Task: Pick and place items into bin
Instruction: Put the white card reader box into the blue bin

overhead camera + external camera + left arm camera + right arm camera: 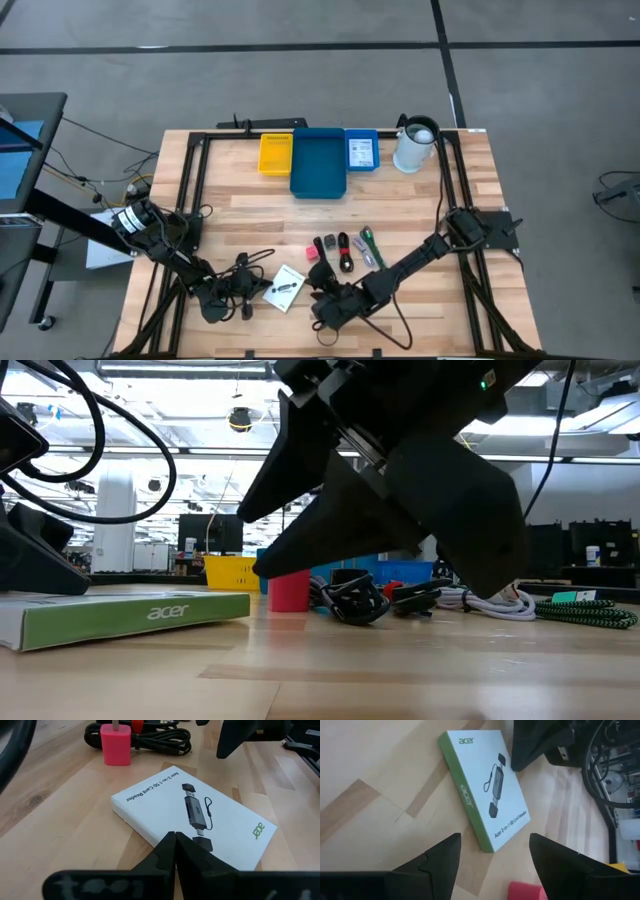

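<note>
A white printed packet (285, 288) with a green side lies flat on the table near its near edge. It also shows in the left wrist view (200, 815) and the right wrist view (485, 785). My left gripper (175, 840) is shut, with its tips over the packet's left end. My right gripper (495, 845) is open, just right of the packet and pointing at it, touching nothing. A pink-red cube (311, 253), black coiled cables (145, 737), small black items (343, 250) and a green braided cable lie beyond it. My left gripper's shut fingertips (167, 845) stand over the packet's edge (150, 837) nearest the left arm, slanting down from the table's left. Whether they touch the packet I cannot tell.
A blue bin (318, 160) stands at the table's far edge between a yellow bin (275, 153) and a small blue bin (361, 150), with a white jug (415, 145) to their right. Bare wood lies between the bins and the items.
</note>
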